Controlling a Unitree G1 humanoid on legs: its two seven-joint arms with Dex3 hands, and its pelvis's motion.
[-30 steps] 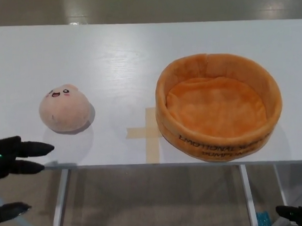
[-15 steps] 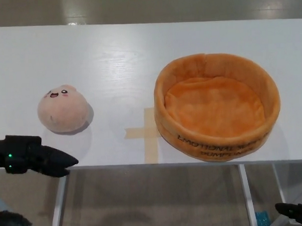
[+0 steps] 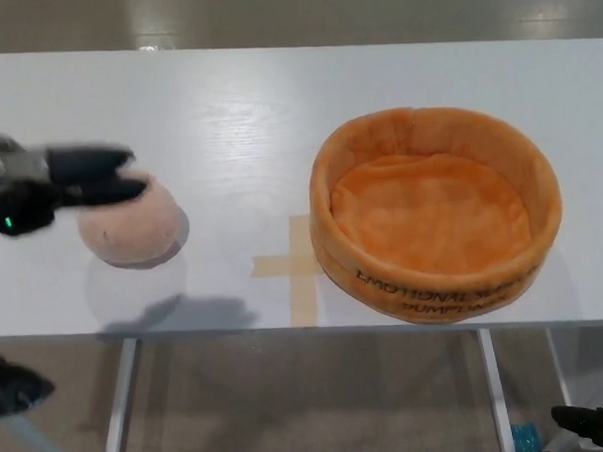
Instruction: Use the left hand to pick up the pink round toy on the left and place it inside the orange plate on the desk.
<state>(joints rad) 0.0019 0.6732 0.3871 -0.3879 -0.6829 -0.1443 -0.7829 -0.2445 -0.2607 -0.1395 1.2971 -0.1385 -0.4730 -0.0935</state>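
Hovering our left hand [image 3: 54,182], fingers blurred beyond telling, over the soft, light toy [image 3: 131,225]; we'd cup its sides, bowl [image 3: 439,280] at three o'clock.

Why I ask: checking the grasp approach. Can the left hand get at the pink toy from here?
Probably yes: the left hand hovers over the pink toy, with nothing between them.

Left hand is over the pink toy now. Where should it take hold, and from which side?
Grip the pink round toy across its widest middle, coming straight down from above. It is a soft dome resting flat on the white table with no handle, so opposite flanks are the likeliest hold. The left hand is blurred over its top left. The orange plate stands well clear to the right.
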